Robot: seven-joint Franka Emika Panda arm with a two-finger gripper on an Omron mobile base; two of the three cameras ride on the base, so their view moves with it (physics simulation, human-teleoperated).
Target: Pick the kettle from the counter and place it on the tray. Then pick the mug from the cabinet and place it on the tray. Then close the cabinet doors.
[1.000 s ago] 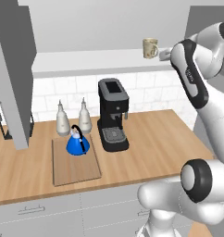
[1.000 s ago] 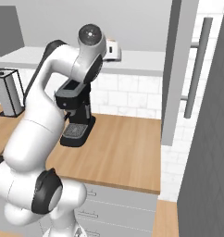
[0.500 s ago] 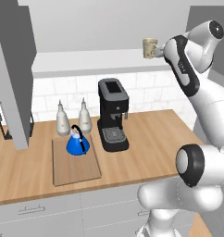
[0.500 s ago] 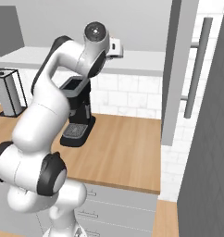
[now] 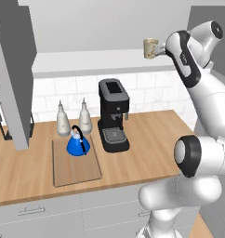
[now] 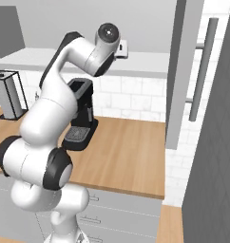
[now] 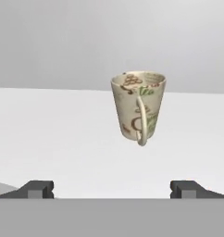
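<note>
The two-finger gripper (image 7: 112, 189) is spread wide — holding nothing. The cream patterned ceramic mug (image 7: 138, 111) stands upright on the white cabinet shelf (image 7: 53, 134), ahead of the fingertips (image 7: 37, 188), centred between them — not touching.

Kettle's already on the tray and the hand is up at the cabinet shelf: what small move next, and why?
Probably ease straight forward: the mug stands upright on the shelf, handle toward the camera, centred between the open fingertips but beyond them, so nothing is gripped yet.
</note>
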